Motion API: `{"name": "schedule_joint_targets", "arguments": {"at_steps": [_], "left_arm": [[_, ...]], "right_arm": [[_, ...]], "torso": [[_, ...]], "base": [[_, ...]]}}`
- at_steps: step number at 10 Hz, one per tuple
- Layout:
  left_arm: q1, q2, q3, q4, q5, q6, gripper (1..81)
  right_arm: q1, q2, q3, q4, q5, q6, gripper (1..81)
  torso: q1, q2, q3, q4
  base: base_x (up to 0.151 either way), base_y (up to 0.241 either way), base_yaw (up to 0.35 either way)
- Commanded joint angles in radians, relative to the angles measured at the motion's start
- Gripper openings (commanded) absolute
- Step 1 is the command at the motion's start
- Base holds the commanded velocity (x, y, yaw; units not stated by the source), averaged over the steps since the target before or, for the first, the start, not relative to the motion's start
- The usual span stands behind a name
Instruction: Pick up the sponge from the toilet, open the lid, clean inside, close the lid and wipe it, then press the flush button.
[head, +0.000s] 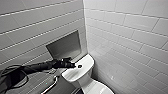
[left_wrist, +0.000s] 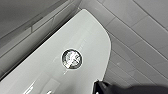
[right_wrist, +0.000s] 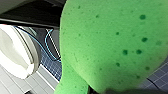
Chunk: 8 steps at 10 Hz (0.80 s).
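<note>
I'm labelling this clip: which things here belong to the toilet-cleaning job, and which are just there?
Job: sponge; toilet; flush button; left gripper, beside the button.
Just there: wall niche; tiled wall.

The left arm (head: 37, 67) reached out long and nearly level, dark from end to end, with loose cabling looped near its shoulder end. The left tool (head: 70, 65) at its far end pointed forward and a touch downward, its dark tip (left_wrist: 100, 87) narrow. The right tool (right_wrist: 93, 91) was clamped on the sponge (right_wrist: 112, 45), holding it close against its wrist.
</note>
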Motion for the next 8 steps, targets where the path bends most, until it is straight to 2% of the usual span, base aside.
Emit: {"name": "schedule_joint_targets", "arguments": {"at_steps": [1, 5, 6, 8], "left_arm": [[-0.025, -0.276, 0.346, 0.023, 0.014, -0.007, 1.0], [0.197, -0.406, 0.487, 0.156, 0.010, -0.001, 1.0], [0.294, -0.406, 0.490, 0.207, -0.010, -0.001, 1.0], [0.527, -0.374, 0.443, 0.340, -0.123, -0.001, 1.0]], "right_arm": [[0.011, 0.010, 0.008, -0.008, -0.068, 0.000, 1.0], [0.032, 0.016, 0.001, -0.014, -0.071, -0.003, 1.0], [0.034, 0.016, 0.000, -0.016, -0.067, -0.003, 1.0], [0.037, 0.020, 0.000, -0.019, -0.068, -0.004, 1.0]], "torso": [[0.000, 0.000, 0.000, 0.000], [0.000, 0.000, 0.000, 0.000], [0.000, 0.000, 0.000, 0.000], [0.000, 0.000, 0.000, 0.000]], "base": [[0.000, 0.000, 0.000], [0.000, 0.000, 0.000], [0.000, 0.000, 0.000], [0.000, 0.000, 0.000]]}}
